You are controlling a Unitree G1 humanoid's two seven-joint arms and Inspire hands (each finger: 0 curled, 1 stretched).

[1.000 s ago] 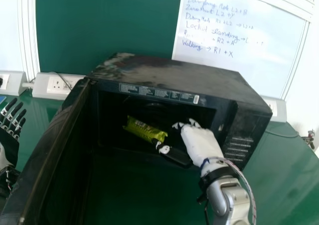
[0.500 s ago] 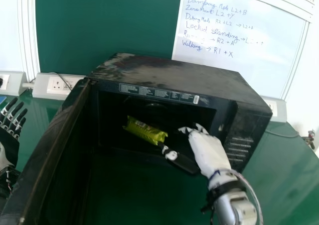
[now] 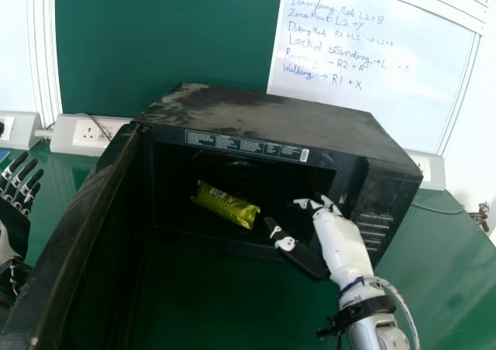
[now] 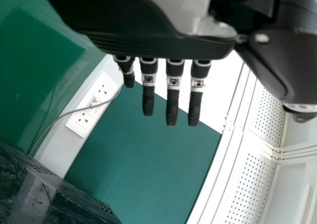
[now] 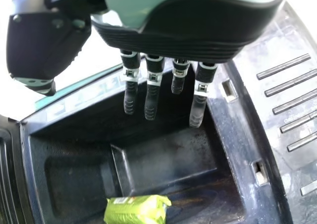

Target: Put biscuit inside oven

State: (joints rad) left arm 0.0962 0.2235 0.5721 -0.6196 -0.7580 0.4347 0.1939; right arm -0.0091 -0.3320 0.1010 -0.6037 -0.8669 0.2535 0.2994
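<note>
The right robot hand [image 3: 341, 245] had fingers and thumb apart. Left of it, the biscuit packet [image 3: 225, 205] lay inside the microwave oven [image 3: 271, 119]. Outside, the left robot hand's [image 3: 13, 228] fingers were straight.

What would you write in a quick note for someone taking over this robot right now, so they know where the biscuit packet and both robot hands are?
Left robot hand: open, empty, off at the left side of the oven.
Right robot hand: open, empty, at the oven's opening, apart from the packet.
Biscuit packet: lying inside the oven; the door is open.
Done: the packet is in and let go.
Left: probably just moving the right robot hand well clear; shutting the door isn't named in the task, so check first.
</note>
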